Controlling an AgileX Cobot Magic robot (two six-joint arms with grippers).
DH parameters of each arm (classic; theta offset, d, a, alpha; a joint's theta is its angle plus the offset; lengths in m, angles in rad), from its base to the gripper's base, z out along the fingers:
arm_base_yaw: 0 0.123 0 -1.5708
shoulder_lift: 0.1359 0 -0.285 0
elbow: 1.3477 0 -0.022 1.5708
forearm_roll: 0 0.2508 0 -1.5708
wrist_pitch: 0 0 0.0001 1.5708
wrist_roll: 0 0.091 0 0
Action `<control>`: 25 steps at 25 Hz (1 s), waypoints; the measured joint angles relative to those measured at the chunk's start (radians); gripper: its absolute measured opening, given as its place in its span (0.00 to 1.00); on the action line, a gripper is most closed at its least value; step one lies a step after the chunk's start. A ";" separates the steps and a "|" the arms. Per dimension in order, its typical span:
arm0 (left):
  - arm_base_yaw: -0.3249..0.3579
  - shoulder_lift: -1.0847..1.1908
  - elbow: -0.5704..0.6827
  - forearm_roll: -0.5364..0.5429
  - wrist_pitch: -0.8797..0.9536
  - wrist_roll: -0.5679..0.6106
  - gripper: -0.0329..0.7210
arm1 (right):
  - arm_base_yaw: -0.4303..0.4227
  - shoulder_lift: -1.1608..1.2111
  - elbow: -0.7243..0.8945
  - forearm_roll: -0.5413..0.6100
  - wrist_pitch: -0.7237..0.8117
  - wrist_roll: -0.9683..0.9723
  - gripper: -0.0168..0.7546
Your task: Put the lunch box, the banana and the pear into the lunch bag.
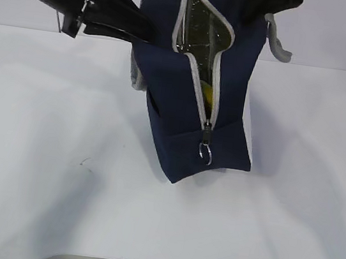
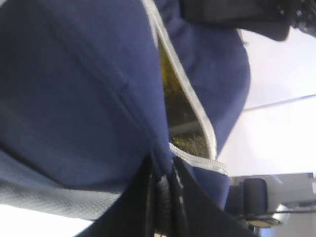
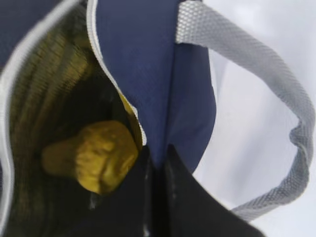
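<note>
Navy fabric of the boxy lunch bag (image 1: 184, 99) is held up just above the white table (image 1: 37, 181), its grey zipper (image 1: 204, 89) gaping at the top. My left gripper (image 2: 164, 197) is pinching one edge and my right gripper (image 3: 157, 190) is pinching the opposite wall. A lumpy yellow pear (image 3: 98, 155) is lying inside.

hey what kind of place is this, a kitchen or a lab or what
Probably a robot lab or test bench, not a kitchen. A bare white table against a plain white wall, two black robot arms, and only a navy lunch bag held up over it, a pear inside.
</note>
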 joint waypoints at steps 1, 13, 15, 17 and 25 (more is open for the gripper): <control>-0.011 0.005 0.000 -0.004 0.000 0.007 0.06 | 0.000 -0.002 0.009 -0.002 0.002 0.002 0.03; -0.061 0.055 0.000 -0.019 -0.095 0.024 0.06 | 0.000 0.052 0.030 -0.005 0.004 0.012 0.05; -0.066 0.061 0.000 -0.021 -0.098 0.024 0.06 | 0.000 0.059 0.030 -0.005 -0.001 0.012 0.09; -0.085 0.085 0.000 -0.036 -0.111 0.026 0.06 | 0.000 0.059 0.030 -0.001 -0.009 0.012 0.18; -0.087 0.094 0.000 -0.048 -0.126 0.028 0.44 | 0.000 0.061 0.030 0.013 -0.017 0.025 0.57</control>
